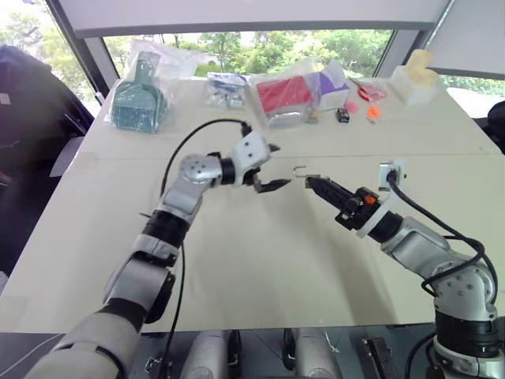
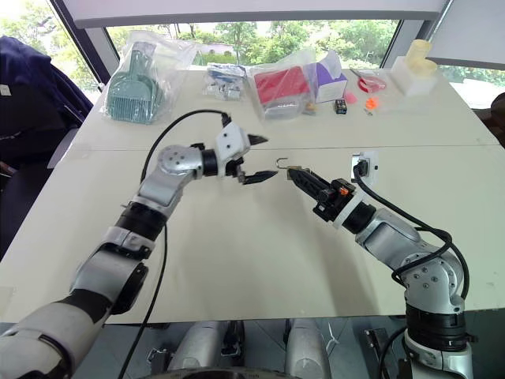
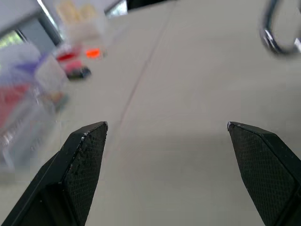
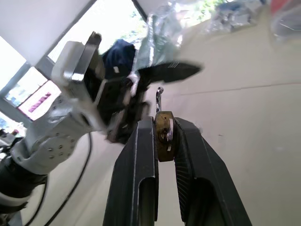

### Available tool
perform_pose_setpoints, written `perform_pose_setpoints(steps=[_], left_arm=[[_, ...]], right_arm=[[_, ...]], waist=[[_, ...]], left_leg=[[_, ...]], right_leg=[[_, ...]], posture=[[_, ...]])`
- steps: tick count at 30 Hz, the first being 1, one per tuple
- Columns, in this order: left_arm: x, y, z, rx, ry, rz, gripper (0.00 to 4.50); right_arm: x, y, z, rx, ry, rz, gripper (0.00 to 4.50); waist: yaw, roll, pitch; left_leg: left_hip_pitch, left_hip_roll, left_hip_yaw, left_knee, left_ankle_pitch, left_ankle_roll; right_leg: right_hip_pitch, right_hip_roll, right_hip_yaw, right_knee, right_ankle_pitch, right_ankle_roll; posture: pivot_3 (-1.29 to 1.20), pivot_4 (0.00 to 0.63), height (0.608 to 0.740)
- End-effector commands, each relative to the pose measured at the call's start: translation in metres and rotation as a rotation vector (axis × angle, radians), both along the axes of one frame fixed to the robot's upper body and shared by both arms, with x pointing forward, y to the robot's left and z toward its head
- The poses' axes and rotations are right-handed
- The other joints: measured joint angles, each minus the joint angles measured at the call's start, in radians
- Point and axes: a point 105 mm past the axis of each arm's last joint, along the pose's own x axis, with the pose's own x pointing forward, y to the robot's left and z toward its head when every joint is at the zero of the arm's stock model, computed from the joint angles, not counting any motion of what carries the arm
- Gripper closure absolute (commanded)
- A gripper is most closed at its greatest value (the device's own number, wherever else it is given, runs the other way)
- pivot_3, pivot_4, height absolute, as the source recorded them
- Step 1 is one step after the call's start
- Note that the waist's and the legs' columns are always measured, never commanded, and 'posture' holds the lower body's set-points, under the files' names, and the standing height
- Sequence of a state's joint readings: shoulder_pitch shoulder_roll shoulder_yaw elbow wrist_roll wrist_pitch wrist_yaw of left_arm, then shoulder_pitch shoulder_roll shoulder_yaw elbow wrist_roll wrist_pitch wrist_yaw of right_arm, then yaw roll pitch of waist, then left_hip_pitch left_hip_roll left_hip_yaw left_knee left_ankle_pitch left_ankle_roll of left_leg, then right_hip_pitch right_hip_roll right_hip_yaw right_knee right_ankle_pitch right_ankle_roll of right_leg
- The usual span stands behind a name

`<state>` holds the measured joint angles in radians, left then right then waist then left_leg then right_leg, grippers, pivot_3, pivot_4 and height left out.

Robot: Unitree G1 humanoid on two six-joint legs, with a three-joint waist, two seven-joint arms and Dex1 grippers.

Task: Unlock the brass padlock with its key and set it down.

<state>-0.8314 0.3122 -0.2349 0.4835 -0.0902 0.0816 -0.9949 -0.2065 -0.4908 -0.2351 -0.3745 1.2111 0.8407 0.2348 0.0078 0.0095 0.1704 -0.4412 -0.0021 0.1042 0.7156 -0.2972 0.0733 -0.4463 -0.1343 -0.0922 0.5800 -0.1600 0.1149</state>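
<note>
The brass padlock is pinched between the fingertips of my right gripper, which is shut on it above the middle of the table. Its thin silvery loop sticks out past the fingertips as a hook, toward my left gripper. The left gripper is open and hangs just left of the loop with a small gap, nothing between its fingers. In the left wrist view the loop lies ahead of the open jaws and off to one side. The key is in the padlock.
Along the table's far edge lie bagged items: a green tool, a red pack and a purple box. A small black box, orange bits and a white block sit there too. A white camera mount sits on my right wrist.
</note>
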Motion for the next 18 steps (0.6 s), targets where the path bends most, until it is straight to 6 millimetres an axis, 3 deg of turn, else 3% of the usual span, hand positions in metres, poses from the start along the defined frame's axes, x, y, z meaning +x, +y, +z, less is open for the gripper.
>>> perform_pose_setpoints(steps=[1,11,18], left_arm=[[-0.018,0.012,0.025,-0.088,0.070,-0.054,0.27],[-0.065,0.034,0.029,-0.111,0.219,-0.065,0.27],[-0.072,0.040,0.022,-0.103,0.249,-0.040,0.24]], right_arm=[[0.005,0.003,-0.027,-0.091,0.094,0.000,4.45],[0.039,0.000,-0.052,0.010,0.259,-0.014,4.45],[0.035,-0.008,-0.068,-0.145,0.301,0.031,1.12]], waist=[[0.000,0.000,0.000],[0.003,0.000,0.000],[0.001,0.001,0.000]], left_leg=[[0.000,0.000,0.000,0.000,0.000,0.000],[0.000,0.000,0.000,0.000,0.004,-0.007],[0.000,0.000,0.000,0.000,0.005,-0.008]], right_leg=[[0.000,0.000,0.000,0.000,0.000,0.000],[0.001,0.000,0.000,0.000,-0.002,-0.003],[0.001,0.001,0.000,0.000,-0.002,-0.003]], posture=[[0.00,0.150,0.735],[0.00,0.150,0.735],[0.00,0.150,0.735]])
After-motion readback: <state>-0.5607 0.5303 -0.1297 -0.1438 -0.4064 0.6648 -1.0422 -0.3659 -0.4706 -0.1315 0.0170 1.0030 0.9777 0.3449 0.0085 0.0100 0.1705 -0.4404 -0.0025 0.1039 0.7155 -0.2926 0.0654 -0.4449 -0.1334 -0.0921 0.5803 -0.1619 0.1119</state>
